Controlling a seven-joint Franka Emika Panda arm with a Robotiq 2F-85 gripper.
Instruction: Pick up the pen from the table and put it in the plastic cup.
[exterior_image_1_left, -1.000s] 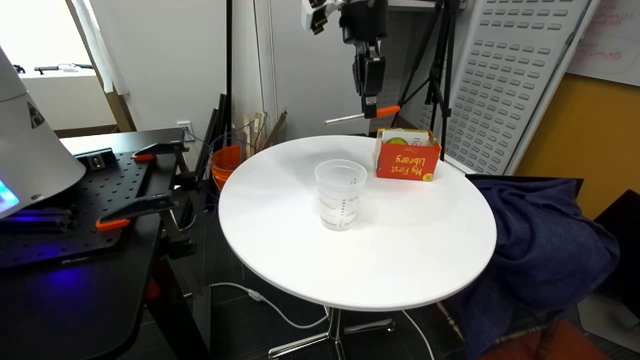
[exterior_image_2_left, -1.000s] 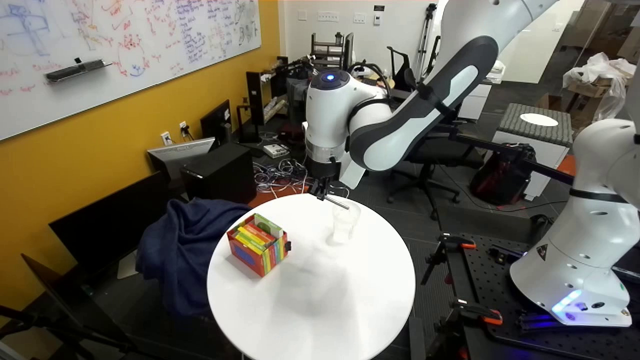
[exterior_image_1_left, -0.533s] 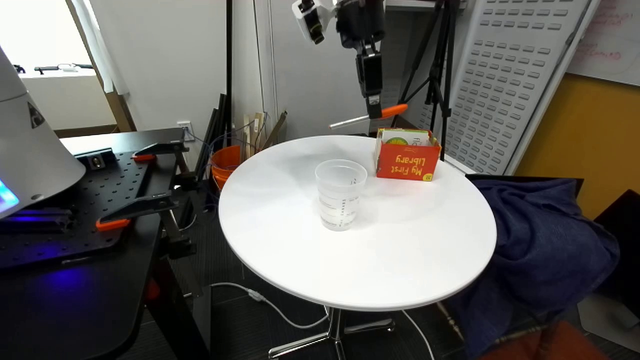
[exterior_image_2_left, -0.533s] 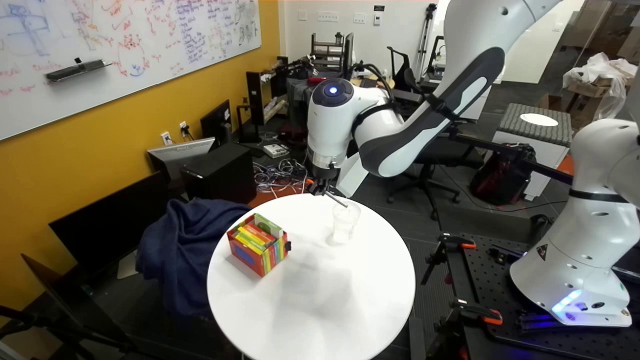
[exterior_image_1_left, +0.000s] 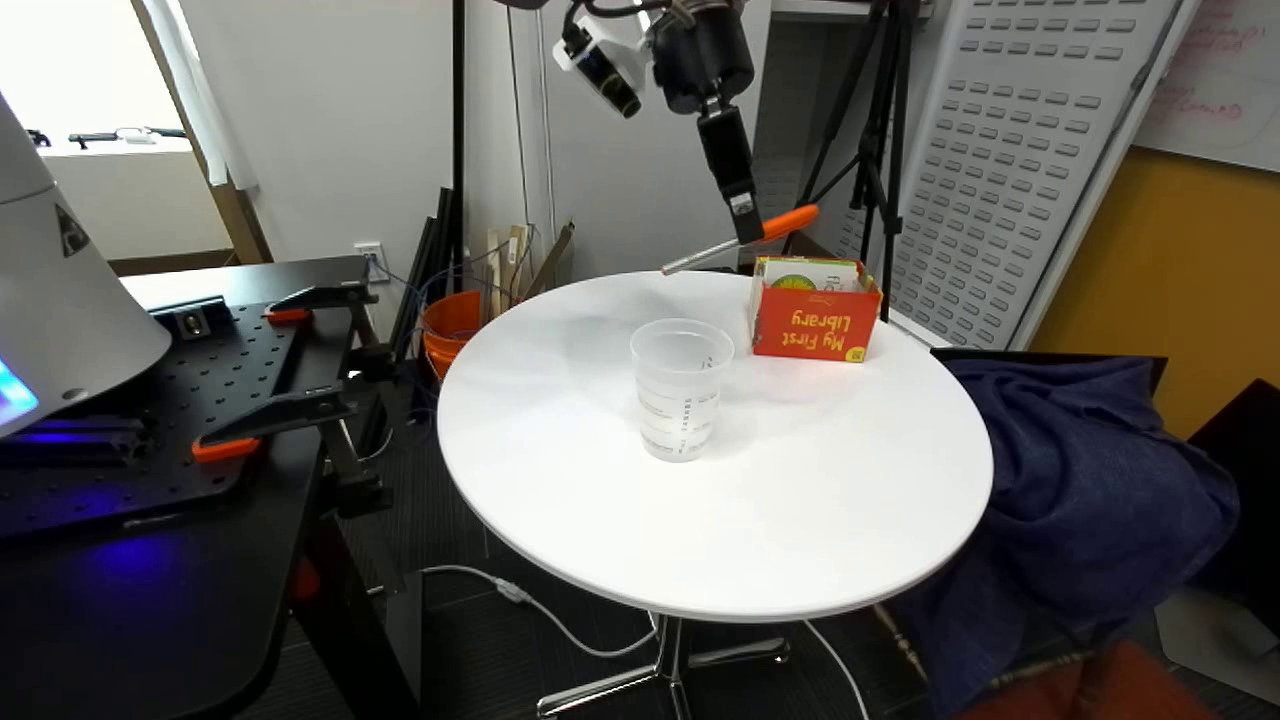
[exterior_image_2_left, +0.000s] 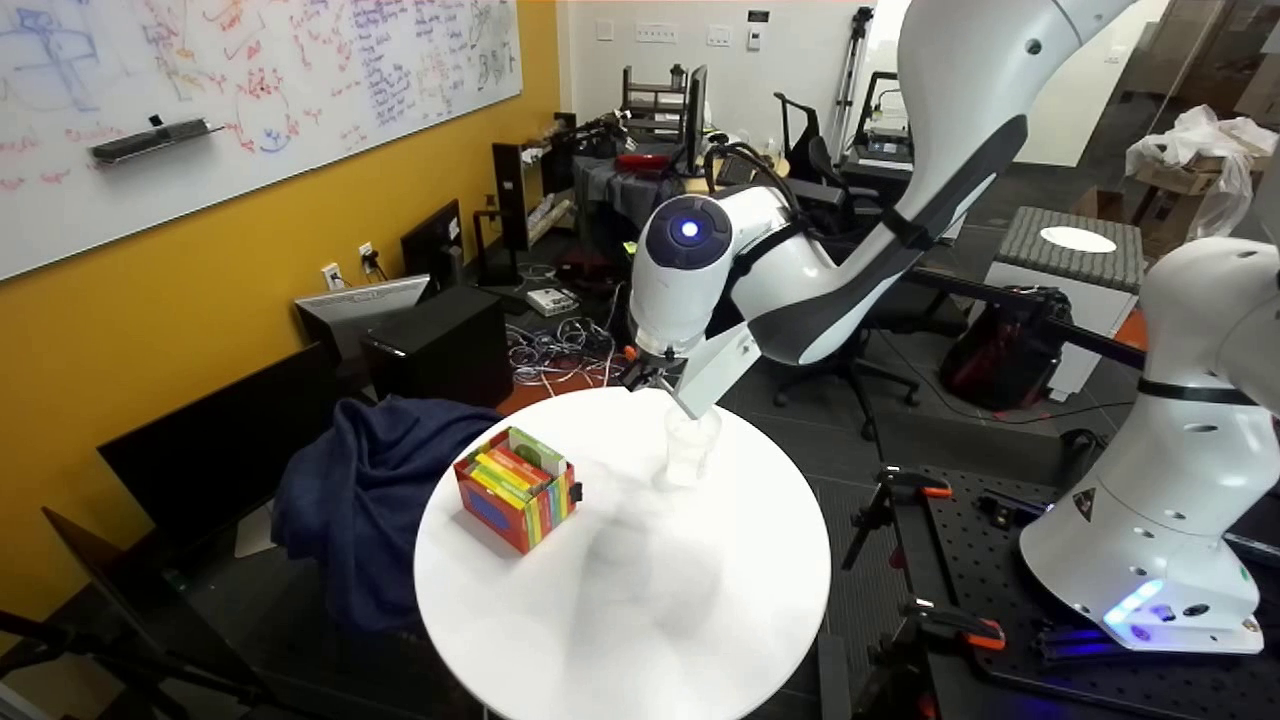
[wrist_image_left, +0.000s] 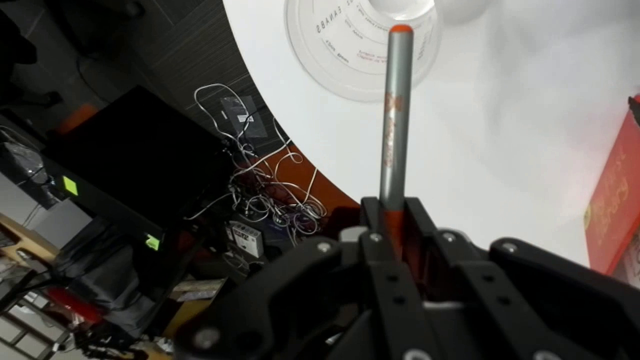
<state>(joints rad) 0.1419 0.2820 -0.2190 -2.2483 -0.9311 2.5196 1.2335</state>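
One silver-and-orange pen (wrist_image_left: 397, 120) is slanting above the round white bench (exterior_image_1_left: 820, 480), the jaws pinching it near mid-length. Placing it well is calling for steepening it over the translucent graduated cup (exterior_image_1_left: 680, 400), though depth is looking unclear.

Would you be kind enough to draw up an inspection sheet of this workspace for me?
Surface: round white table on a metal base.
Job's things: pen, silver and orange, held slanting off the table; clear plastic cup upright on the table, pen not yet inside it.
Clutter: red box of books on the table, apart from the cup.
Grippers: one gripper, tilted, its fingers shut on the pen.
Cables: white cable near the metal base; tangled cables past the table's edge.
Surroundings: dark workbench, dark blue cloth beside the table, whiteboard.
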